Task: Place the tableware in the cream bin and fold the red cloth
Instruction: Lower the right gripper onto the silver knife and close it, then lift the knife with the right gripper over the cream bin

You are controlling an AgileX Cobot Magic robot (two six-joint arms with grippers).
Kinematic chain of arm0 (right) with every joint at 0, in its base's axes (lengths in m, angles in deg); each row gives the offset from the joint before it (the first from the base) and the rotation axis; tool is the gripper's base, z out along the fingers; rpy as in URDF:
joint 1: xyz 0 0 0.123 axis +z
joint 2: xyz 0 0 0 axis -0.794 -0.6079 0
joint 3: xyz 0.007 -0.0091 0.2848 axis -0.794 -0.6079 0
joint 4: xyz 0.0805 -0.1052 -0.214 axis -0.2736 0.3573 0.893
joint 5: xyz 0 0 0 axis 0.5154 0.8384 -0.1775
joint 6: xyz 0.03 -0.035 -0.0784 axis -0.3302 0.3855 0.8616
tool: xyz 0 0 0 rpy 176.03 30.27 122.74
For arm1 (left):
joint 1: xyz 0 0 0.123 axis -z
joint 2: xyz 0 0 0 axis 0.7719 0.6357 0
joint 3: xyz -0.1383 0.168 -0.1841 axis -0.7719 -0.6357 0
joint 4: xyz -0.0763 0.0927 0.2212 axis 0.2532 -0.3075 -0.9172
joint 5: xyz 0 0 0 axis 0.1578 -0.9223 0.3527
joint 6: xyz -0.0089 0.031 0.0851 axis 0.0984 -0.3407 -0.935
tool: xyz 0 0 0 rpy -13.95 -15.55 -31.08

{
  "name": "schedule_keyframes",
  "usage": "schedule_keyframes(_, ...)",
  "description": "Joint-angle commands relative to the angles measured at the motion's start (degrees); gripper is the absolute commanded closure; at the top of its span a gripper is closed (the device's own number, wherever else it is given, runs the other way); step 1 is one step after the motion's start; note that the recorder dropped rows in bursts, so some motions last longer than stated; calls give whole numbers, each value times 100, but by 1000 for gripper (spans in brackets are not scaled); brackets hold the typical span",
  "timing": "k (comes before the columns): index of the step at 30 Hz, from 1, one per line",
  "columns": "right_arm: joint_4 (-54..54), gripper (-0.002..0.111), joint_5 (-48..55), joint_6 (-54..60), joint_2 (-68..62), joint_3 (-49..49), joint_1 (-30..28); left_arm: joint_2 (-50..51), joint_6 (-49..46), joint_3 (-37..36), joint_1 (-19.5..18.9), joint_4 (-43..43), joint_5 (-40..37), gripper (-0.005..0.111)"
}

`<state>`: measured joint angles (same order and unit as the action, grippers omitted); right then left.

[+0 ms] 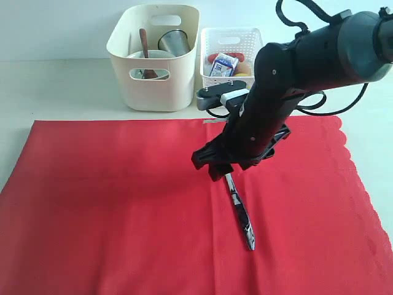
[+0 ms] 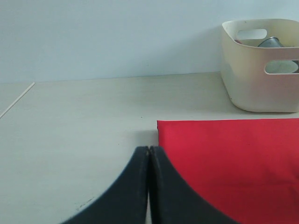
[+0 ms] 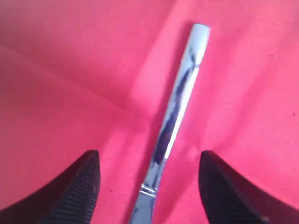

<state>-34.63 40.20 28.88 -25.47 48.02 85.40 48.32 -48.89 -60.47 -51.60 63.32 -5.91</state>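
Across the pale tabletop point(image 1: 49, 86) lies the red cloth point(image 1: 110, 203).

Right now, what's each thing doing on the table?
silver table knife, lying flat on the cloth, not gripped
red cloth, spread flat, unfolded
cream bin, upright, steel cup inside
white basket, upright, holding a carton
right end effector, open over the knife
left end effector, shut, empty

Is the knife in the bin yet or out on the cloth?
Out: knife lies flat on the cloth, right gripper open around it, fingers not touching.
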Motion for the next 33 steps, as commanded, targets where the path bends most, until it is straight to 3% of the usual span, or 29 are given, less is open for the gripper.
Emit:
schedule_keyframes(1,-172,49,-287,281,-54,-65,2,-30,-2,1,-15,53,5,104)
schedule_keyframes(10,-20,52,-453,333,-560,-86,78,-30,-2,1,-15,53,5,104)
schedule_keyframes(18,-20,92,-426,333,-588,-86,78,-30,-2,1,-15,53,5,104)
schedule_keyframes(23,-20,108,-292,333,-588,-86,78,-30,-2,1,-15,53,5,104)
schedule_keyframes(33,-20,108,-197,319,-153,-86,78,-30,-2,1,-15,53,5,104)
